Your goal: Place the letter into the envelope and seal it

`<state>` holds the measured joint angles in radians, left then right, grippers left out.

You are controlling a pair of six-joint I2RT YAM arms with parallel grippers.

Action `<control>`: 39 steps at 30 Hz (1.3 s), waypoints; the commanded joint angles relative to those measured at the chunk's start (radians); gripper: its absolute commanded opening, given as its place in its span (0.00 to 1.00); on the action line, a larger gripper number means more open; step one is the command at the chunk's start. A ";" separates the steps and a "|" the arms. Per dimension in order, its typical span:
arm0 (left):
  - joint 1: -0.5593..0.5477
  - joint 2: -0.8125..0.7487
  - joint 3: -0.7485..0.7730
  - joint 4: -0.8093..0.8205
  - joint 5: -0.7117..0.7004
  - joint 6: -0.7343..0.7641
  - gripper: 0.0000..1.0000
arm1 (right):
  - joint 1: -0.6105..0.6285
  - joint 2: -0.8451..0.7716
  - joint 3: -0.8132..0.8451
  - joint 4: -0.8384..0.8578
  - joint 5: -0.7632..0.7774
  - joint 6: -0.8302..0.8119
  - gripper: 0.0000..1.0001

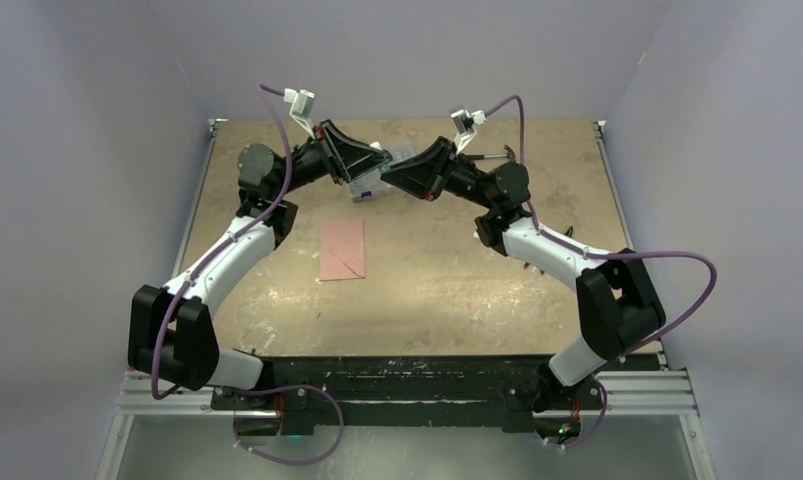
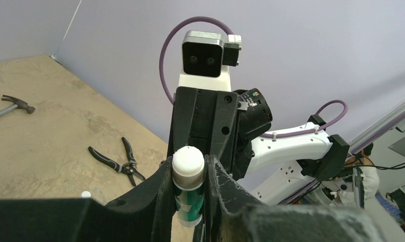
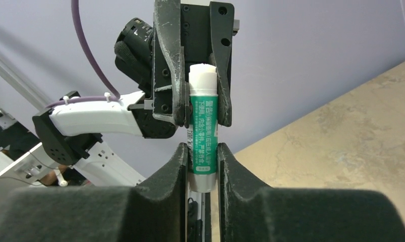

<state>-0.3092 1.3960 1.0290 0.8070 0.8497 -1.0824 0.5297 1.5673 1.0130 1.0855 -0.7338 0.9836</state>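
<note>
While the left pincer [image 2: 189,176] and the right pincer [image 3: 204,164] both clamp the glue stick [image 3: 204,126], the envelope [image 1: 342,250] lies flat on the tabletop [image 1: 447,290]; it seems light and floppy, best taken by one edge.

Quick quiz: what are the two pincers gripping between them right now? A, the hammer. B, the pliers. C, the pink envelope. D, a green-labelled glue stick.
D: the right wrist view shows the glue stick, green label and white end, clamped near one end by the right pincer and near the other by the left pincer.
</note>
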 commanded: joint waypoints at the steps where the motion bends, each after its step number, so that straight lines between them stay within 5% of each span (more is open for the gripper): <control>1: -0.004 0.012 0.087 0.023 0.014 0.009 0.03 | 0.003 0.020 0.069 0.041 -0.024 0.004 0.12; 5: -0.005 0.010 0.086 0.035 0.003 0.000 0.33 | 0.003 0.018 0.081 0.072 0.002 0.029 0.04; 10: -0.007 0.009 0.038 0.105 0.006 -0.036 0.40 | 0.004 0.048 0.098 0.188 0.010 0.104 0.06; 14: -0.007 0.019 0.035 0.108 0.014 -0.036 0.24 | 0.004 0.080 0.112 0.241 -0.025 0.137 0.08; 17: -0.007 0.020 0.037 0.102 0.009 -0.028 0.02 | 0.004 0.092 0.126 0.258 -0.055 0.153 0.14; 22: -0.007 0.024 0.063 0.096 -0.012 -0.019 0.00 | 0.003 0.056 0.073 0.245 -0.026 0.156 0.60; 26: -0.007 0.030 0.088 0.097 -0.017 -0.022 0.00 | 0.003 0.013 0.000 0.217 0.047 0.157 0.72; 31: -0.007 0.029 0.092 0.109 -0.019 -0.032 0.00 | 0.004 0.002 -0.037 0.236 0.113 0.208 0.65; 39: -0.007 0.035 0.074 0.171 -0.021 -0.068 0.00 | 0.008 0.065 0.010 0.259 0.087 0.226 0.36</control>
<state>-0.3107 1.4296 1.0798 0.9035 0.8410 -1.1328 0.5308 1.6070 0.9791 1.2930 -0.6521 1.1919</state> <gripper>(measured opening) 0.229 0.402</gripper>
